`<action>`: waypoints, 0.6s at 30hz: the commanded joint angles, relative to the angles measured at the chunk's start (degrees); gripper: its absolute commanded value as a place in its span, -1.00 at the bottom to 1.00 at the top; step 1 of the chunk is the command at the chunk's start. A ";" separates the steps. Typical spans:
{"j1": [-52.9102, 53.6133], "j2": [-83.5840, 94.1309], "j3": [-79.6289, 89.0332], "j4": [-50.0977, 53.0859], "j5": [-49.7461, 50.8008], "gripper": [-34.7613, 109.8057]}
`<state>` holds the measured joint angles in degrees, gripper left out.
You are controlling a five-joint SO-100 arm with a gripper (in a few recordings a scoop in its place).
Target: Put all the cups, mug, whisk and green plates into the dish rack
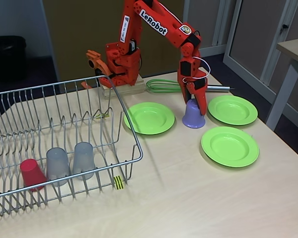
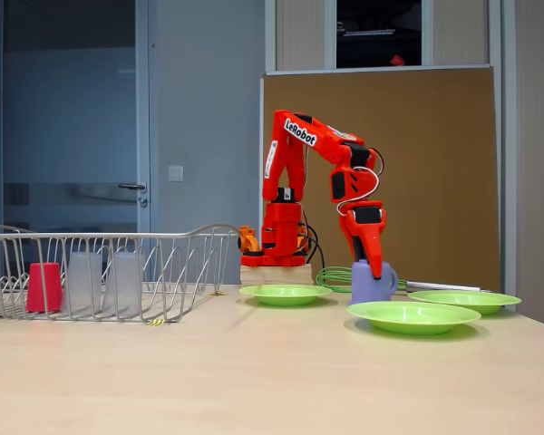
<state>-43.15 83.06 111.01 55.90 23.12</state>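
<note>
- On the wooden table (image 1: 188,198), orange arm (image 1: 154,25) reaches down over the lilac mug (image 1: 193,114), which sits upside down between the three green plates.
- Gripper (image 1: 196,96) is at the mug's top; one finger (image 1: 202,101) runs down the mug's right side in a fixed view. Other finger's tip is hidden, so jaws are set around the mug but can't tell if they pinch it.
- In a fixed view, gripper (image 2: 364,263) comes down onto the mug (image 2: 372,284); the mug rests on the table, handle sticking out right.
- Green plates: one left of the mug (image 1: 149,118), one right of it (image 1: 233,109), one in front (image 1: 230,146). All flat on the table, apart from each other.
- Whisk (image 1: 165,86) lies flat behind the mug near the arm base, green loops to the left, silver handle (image 1: 218,88) pointing right.
- Dish rack (image 1: 64,144) sits at the left side of the table, yellow-black tag (image 1: 118,182) on its front edge.
- Inside the rack, front row: red cup (image 1: 33,173), then two grey cups (image 1: 57,165) (image 1: 83,159), all upside down, side by side.
</note>
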 commanded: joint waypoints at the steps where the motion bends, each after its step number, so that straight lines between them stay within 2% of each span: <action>1: 1.93 3.69 -3.52 4.66 -2.64 -0.32; 11: 11.25 13.18 -13.80 18.54 -17.05 -0.32; 18: 25.75 25.22 -17.84 23.73 -34.89 -0.31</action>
<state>-22.85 101.95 96.68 76.90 -4.39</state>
